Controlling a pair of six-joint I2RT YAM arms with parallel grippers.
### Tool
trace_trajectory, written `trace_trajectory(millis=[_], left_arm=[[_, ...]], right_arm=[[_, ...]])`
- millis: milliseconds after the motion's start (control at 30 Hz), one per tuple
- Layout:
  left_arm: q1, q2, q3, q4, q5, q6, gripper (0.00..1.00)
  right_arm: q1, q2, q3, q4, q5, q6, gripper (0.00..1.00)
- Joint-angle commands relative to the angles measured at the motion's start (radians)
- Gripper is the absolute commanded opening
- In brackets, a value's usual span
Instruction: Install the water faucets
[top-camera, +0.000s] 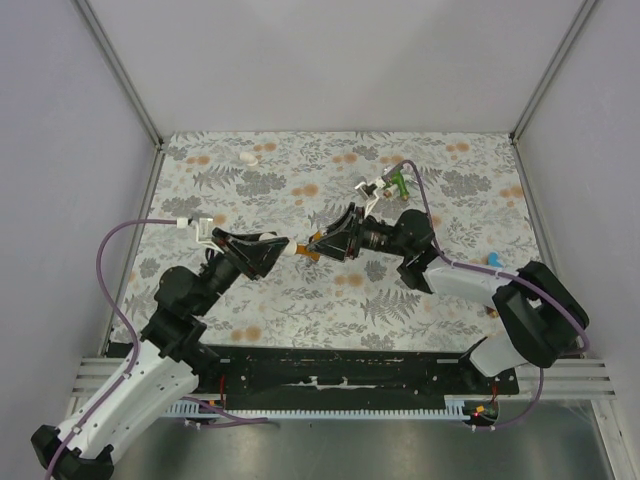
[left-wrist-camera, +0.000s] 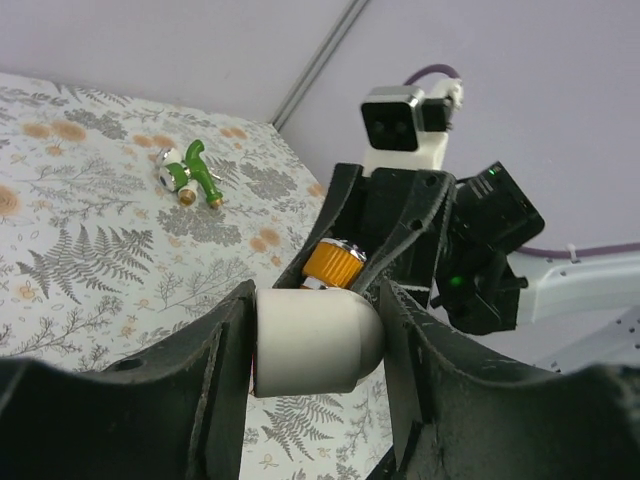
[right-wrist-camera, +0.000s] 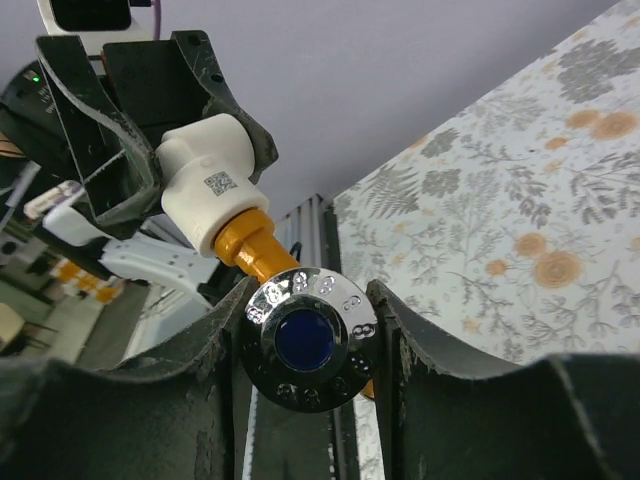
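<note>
The orange water faucet (right-wrist-camera: 248, 243) hangs in mid-air between my two arms, above the middle of the table. My right gripper (right-wrist-camera: 305, 345) is shut on its chrome knob with the blue centre (right-wrist-camera: 306, 341). The faucet's orange threaded end sits in a white fitting (right-wrist-camera: 203, 177). My left gripper (left-wrist-camera: 315, 335) is shut on that white fitting (left-wrist-camera: 318, 338), with the orange faucet (left-wrist-camera: 334, 264) just beyond it. From above, the left gripper (top-camera: 281, 250) and right gripper (top-camera: 322, 245) meet tip to tip around the orange faucet (top-camera: 310, 253). A green faucet (top-camera: 398, 183) lies on the table at the back right.
A small white piece (top-camera: 247, 157) lies at the back left of the flowered table (top-camera: 300, 300). A small blue piece (top-camera: 493, 259) lies near the right edge, beside the right arm. Grey walls close the table on three sides.
</note>
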Motion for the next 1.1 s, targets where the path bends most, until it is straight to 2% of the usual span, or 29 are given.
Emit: trace_trajectory(millis=[0,67,167,233,367,467,500,633,800,967,1067], left_arm=[[-0.015,0.023,0.032,0.147,0.244,0.046,0.02],[-0.014,0.043,0.037,0.165,0.296,0.057,0.02],[-0.015,0.078,0.048,0.19,0.382,0.076,0.02],[-0.015,0.098,0.052,0.211,0.43,0.077,0.02],[-0.014,0.115,0.054,0.227,0.459,0.07,0.02],[-0.014,0.106,0.045,0.228,0.419,0.05,0.02],[-0.014,0.101,0.042,0.224,0.392,0.039,0.02],[-0.014,0.084,0.046,0.141,0.271,0.001,0.02],[-0.014,0.052,0.046,0.012,0.064,-0.084,0.02],[-0.014,0.024,0.043,-0.114,-0.127,-0.228,0.02],[-0.014,0.027,0.036,-0.121,-0.158,-0.266,0.02]], right_arm=[[-0.013,0.067,0.085,0.175,-0.157,0.275,0.0],[-0.015,0.075,0.1,0.165,-0.179,0.299,0.0],[-0.02,0.056,0.12,0.026,-0.191,0.251,0.01],[-0.021,0.027,0.123,-0.071,-0.178,0.202,0.1],[-0.036,-0.054,0.135,-0.333,-0.119,0.032,0.5],[-0.044,-0.144,0.155,-0.572,-0.005,-0.153,0.73],[-0.046,-0.18,0.157,-0.641,0.044,-0.206,0.98],[-0.047,-0.324,0.126,-0.749,0.233,-0.359,0.98],[-0.049,-0.456,0.065,-0.798,0.417,-0.451,0.98],[-0.047,-0.52,-0.015,-0.803,0.441,-0.524,0.98],[-0.047,-0.511,-0.029,-0.833,0.45,-0.508,0.98]])
